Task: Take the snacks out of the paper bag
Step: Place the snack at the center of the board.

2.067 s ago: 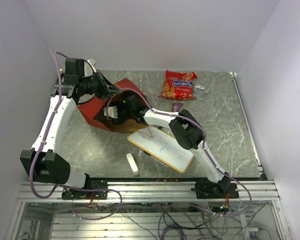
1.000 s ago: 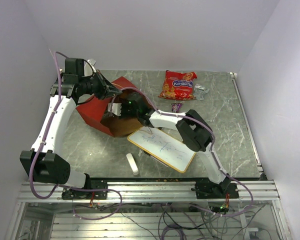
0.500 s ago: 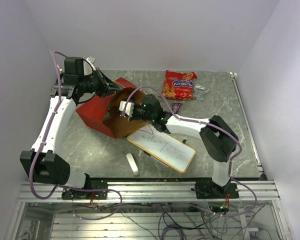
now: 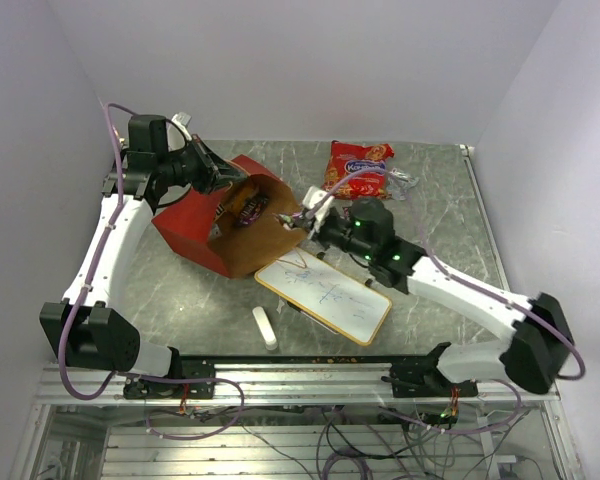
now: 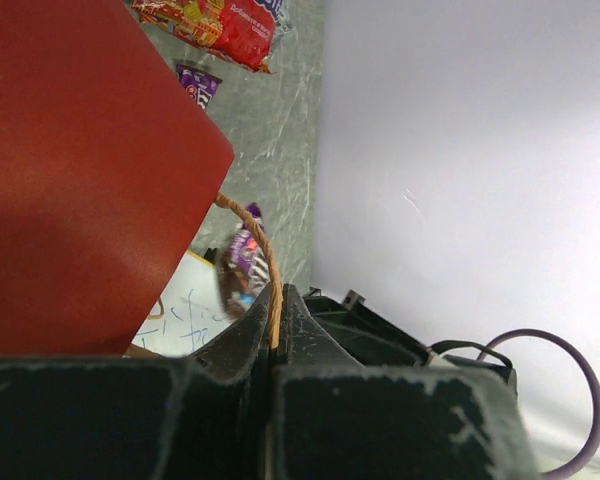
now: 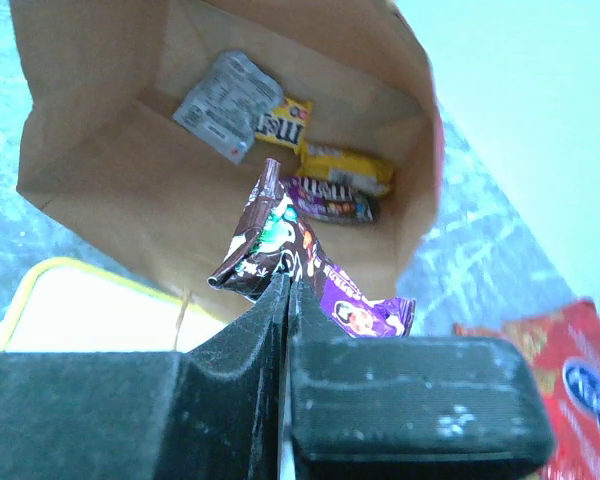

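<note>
Purple candy pack (image 6: 290, 250) is hanging just outside the paper bag (image 4: 185, 228) mouth, with the right gripper (image 6: 286, 288) clamping its crimped edge. It is probably light, crinkly and slippery, so a seam is likely gripping best. The left gripper (image 5: 277, 305) is pinching the bag's handle.

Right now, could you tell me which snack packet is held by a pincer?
The purple packet pinched in the right pincer, at the paper bag's mouth. The silvery wrapper and yellow packs lie inside it; the red-orange bag lies on the table.

The red paper bag (image 4: 185, 225) lies left of the red-orange crinkly packet (image 4: 365, 160); the white rectangular whiteboard (image 4: 325, 295) lies before them.
</note>
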Controlling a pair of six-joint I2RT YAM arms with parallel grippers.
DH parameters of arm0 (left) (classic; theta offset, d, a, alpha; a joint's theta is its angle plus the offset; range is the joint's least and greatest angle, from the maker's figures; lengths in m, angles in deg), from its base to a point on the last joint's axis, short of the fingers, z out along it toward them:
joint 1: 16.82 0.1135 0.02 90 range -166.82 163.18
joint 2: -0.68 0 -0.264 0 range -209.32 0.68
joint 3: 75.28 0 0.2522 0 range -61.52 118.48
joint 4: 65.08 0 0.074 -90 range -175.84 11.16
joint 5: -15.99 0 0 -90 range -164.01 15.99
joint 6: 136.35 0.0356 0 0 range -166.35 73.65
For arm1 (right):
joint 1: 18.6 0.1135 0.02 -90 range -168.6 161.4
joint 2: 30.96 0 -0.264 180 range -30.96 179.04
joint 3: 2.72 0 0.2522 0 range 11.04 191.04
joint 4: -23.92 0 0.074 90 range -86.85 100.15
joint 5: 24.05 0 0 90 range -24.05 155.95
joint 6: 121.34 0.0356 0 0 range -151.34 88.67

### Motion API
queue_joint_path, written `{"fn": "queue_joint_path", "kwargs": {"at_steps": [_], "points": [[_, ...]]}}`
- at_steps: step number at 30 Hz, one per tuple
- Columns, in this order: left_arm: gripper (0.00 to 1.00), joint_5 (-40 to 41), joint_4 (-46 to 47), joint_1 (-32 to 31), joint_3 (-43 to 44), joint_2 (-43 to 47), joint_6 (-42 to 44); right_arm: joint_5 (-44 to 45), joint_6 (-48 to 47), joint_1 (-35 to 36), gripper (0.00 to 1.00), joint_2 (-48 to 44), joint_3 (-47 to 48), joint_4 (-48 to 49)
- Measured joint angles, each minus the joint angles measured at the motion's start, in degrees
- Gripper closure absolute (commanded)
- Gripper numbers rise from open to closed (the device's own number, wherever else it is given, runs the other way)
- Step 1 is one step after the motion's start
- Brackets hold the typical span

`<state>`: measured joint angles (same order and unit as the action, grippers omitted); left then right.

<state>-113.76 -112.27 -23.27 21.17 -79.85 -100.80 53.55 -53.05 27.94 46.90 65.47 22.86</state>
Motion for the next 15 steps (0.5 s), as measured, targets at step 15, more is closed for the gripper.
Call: {"fn": "queue_joint_path", "kwargs": {"at_steps": [15], "points": [[0.93,-0.7,0.2,0.0,0.0,0.0,2.6,32.1,41.0,-17.0,1.0,-4.1,6.7,-31.3]]}}
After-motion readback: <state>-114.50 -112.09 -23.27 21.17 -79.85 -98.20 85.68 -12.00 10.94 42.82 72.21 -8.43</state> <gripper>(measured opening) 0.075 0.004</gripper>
